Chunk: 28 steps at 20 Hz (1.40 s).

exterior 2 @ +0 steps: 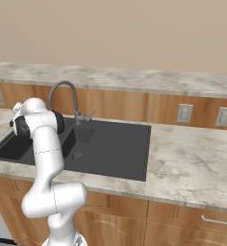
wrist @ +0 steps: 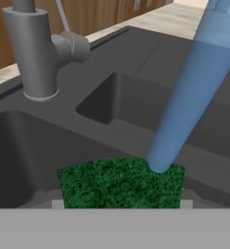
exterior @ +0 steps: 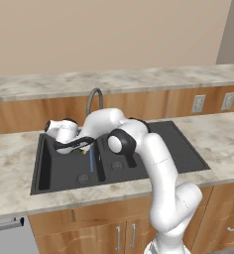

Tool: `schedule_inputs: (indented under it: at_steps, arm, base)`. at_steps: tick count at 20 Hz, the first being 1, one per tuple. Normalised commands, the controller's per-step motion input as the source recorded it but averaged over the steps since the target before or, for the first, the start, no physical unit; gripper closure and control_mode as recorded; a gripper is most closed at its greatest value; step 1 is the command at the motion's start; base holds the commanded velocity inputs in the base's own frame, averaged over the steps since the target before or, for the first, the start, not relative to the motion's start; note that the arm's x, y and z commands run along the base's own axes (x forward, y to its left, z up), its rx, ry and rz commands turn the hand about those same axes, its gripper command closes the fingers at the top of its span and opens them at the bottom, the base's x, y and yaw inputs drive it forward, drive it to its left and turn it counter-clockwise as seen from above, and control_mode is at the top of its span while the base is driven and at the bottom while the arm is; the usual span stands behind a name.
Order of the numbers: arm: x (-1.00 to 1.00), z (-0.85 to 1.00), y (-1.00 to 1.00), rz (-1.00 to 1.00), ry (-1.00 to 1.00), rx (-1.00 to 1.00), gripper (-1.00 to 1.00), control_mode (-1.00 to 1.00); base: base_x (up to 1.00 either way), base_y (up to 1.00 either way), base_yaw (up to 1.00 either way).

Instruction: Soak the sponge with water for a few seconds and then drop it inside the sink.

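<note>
The soaking step is in hand. Going from the left of the hand view: the big basin of the sink (wrist: 19, 160) drops away at the left edge, and behind it the grey faucet (wrist: 36, 53) stands on the sink's back rim, its base at the upper left. Lower and toward the middle, the sponge (wrist: 119, 182) shows its dark green face between the fingertips (wrist: 57, 204); the jaws are spread wide around it, gripping it by its two sides. Right of the sponge's middle, the water (wrist: 190, 92) comes down as a blue stream and ends on the sponge's upper right edge, so the sponge is under the flow. Past the stream lies the smaller basin, then the flat drainboard toward the right edge of the sink.

In the left base view, the gripper (exterior: 84, 145) hangs over the big basin, just beside the stream (exterior: 91, 159), above the sink (exterior: 188, 149) set in the marble table (exterior: 10, 163).

By my judgement, the next move calls for holding the sponge in the stream a short while, then parting the jaws with the sponge over a basin, not over the divider or the table edge, so it falls inside.
</note>
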Motion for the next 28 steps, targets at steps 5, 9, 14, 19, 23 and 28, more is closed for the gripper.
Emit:
schedule_inputs:
  at_steps: [5,9,14,19,23,28]
  arm:
    - [0.0,-0.01,-0.07,0.0,0.0,0.0,1.0,-1.0]
    - [0.0,0.0,0.0,0.0,0.0,0.0,1.0,-1.0]
    - [0.0,0.0,0.0,0.0,0.0,0.0,1.0,-1.0]
    - [-0.04,0.0,0.15,0.0,0.01,0.04,1.0,-1.0]
    - [-0.06,0.03,0.24,0.0,0.01,0.11,1.0,-1.0]
    - [-0.01,0.09,0.33,0.0,0.06,0.06,1.0,-1.0]
  base:
    - [0.0,0.0,0.0]
    - [0.0,0.0,0.0]
    - [0.0,0.0,0.0]
    - [0.0,0.0,0.0]
    - [0.0,0.0,0.0]
    - [0.0,0.0,0.0]
